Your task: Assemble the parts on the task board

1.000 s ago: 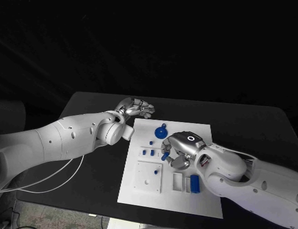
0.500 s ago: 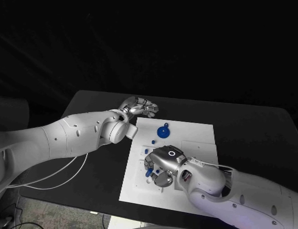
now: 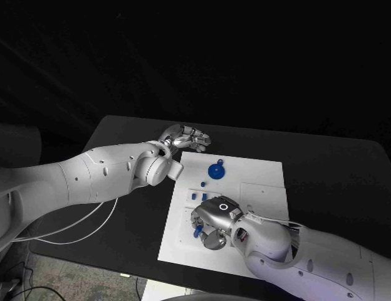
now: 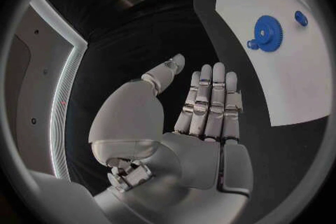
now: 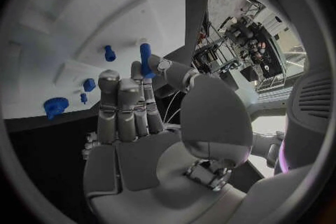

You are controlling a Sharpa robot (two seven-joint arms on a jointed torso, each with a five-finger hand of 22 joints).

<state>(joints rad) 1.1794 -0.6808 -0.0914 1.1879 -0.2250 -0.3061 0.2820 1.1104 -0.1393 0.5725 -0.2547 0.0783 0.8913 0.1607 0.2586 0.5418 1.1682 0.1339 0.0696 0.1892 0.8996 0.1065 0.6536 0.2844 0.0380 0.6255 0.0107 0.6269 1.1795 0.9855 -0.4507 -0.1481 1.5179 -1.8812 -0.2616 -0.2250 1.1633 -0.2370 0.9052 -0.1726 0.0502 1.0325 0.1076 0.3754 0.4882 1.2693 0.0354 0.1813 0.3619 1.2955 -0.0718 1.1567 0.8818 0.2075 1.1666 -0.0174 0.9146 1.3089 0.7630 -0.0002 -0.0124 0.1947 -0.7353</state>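
The board is lying in the middle of the black desk. A blue gear is resting on its far part, with a small blue peg seen beside it in the left wrist view. More small blue pegs are standing near the board's middle.

The right hand is being held over the near left part of the board, and a blue pin is being pinched between its thumb and a fingertip, the other fingers curled and close together.

The left hand is being held above the desk just off the board's far left corner; nothing is being gripped, its fingers extended side by side and the thumb apart.

No writing or labels can be read on anything.
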